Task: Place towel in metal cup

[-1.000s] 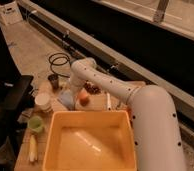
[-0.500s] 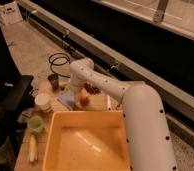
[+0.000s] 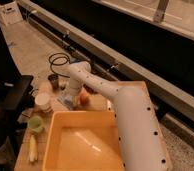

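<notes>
One arm (image 3: pixel 135 125): its big white link has shifted a little in the last second and still hides the right side of the tub (image 3: pixel 65 145). The wrist end has moved down.
Gripper (image 3: pixel 72 96): down low over the table (image 3: pixel 100 103), tucked under the wrist. Whether it is spread or pinching, I cannot tell.
Towel (image 3: pixel 65 103): a bluish scrap just left of and below the gripper, apparently lying on the table and not lifted.
Metal cup (image 3: pixel 53 81): upright, up and to the left of the gripper, near but apart from it.
White cup (image 3: pixel 42 101): farther left of the gripper, beyond the towel.
Red fruit (image 3: pixel 84 98): just right of the gripper.
Meaning: the arm moved while the gripper came down, which reads as settling in for the pick. The lift and the drop into the metal cup are still to come.
</notes>
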`<state>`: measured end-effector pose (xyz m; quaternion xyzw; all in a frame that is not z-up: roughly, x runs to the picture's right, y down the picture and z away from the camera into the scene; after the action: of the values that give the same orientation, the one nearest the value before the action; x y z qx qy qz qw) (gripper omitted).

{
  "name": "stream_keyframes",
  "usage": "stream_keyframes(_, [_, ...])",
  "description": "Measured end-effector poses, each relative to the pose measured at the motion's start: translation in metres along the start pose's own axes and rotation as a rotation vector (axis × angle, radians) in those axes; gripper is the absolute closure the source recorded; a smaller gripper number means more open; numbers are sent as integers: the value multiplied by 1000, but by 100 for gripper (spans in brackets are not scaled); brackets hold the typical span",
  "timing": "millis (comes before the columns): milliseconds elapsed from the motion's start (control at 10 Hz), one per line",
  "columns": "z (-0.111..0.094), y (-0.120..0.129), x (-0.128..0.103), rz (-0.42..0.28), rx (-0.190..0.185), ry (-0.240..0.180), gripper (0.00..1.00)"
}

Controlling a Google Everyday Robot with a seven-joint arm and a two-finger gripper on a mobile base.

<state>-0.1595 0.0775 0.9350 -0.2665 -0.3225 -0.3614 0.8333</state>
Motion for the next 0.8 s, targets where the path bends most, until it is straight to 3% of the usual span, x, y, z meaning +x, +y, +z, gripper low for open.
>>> stream_keyframes(100, [6,-2,-1,1,-8,-17,37])
stream_keyframes(300, [9,0,-2,1,-24,-33,52])
stream_keyframes(800, [12,0,-3,-4,-29,-43,99])
